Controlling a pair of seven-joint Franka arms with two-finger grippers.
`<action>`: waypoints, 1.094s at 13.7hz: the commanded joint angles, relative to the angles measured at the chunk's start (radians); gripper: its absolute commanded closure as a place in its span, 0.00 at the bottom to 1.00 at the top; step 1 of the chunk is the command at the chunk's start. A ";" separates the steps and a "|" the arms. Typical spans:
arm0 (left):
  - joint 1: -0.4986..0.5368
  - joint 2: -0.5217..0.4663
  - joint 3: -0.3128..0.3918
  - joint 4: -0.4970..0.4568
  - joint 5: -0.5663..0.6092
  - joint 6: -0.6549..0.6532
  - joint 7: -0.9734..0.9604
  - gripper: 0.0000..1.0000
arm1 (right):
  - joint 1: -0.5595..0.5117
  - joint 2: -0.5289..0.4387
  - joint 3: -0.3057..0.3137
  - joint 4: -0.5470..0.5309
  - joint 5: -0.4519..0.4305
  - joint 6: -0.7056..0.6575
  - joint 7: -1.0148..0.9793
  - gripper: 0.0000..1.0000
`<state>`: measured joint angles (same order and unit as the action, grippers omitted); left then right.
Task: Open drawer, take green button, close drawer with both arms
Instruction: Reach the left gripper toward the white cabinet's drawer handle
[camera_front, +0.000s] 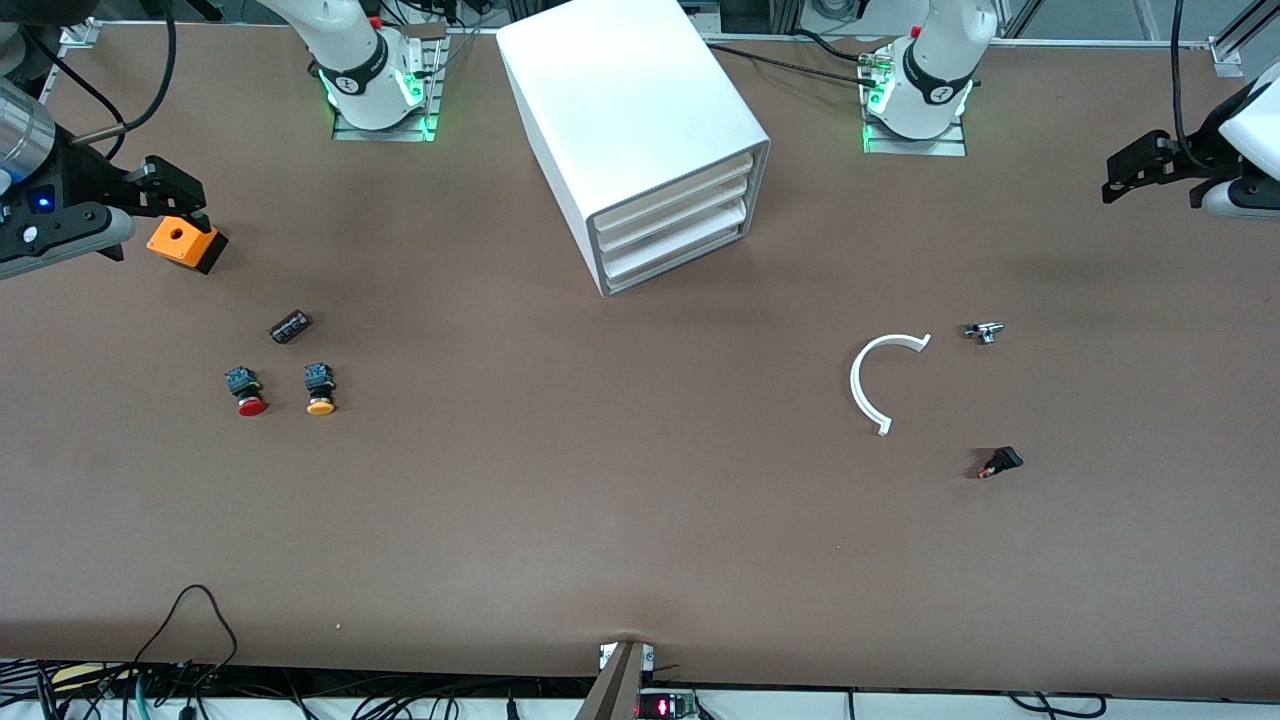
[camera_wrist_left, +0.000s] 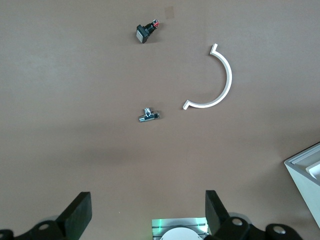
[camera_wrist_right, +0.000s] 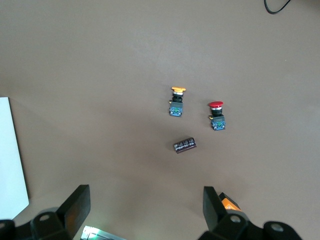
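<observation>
I'm holding both arms up and waiting — left gripper (camera_wrist_left: 145, 220) spread wide over the table's left-arm end, right gripper (camera_wrist_right: 142, 215) equally wide over the orange box (camera_front: 185, 242) at the right-arm end, neither holding anything. The risk I see: three identical drawers (camera_front: 672, 228) in the white cabinet (camera_front: 625, 110), all shut, fronts plain with no handle — a finger could slip or drag the whole cabinet. I could also open the wrong one. No green button in sight; only the red button (camera_front: 247, 391) and the yellow-orange button (camera_front: 320, 389) lie out — easy to mistake.
</observation>
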<state>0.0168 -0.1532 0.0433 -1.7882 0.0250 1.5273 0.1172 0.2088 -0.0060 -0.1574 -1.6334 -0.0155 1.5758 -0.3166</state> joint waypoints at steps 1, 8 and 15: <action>0.002 0.021 0.009 0.032 0.012 -0.012 0.054 0.00 | -0.009 0.012 0.009 0.029 -0.015 -0.004 0.011 0.00; 0.032 0.173 0.010 0.032 -0.199 -0.039 0.153 0.00 | -0.011 0.012 0.009 0.029 -0.012 0.010 0.010 0.00; 0.009 0.395 -0.069 0.033 -0.396 -0.032 0.191 0.00 | -0.011 0.018 0.007 0.029 -0.012 0.012 0.010 0.00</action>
<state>0.0316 0.1867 0.0080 -1.7862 -0.3272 1.5103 0.2801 0.2080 -0.0028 -0.1575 -1.6325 -0.0155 1.5945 -0.3163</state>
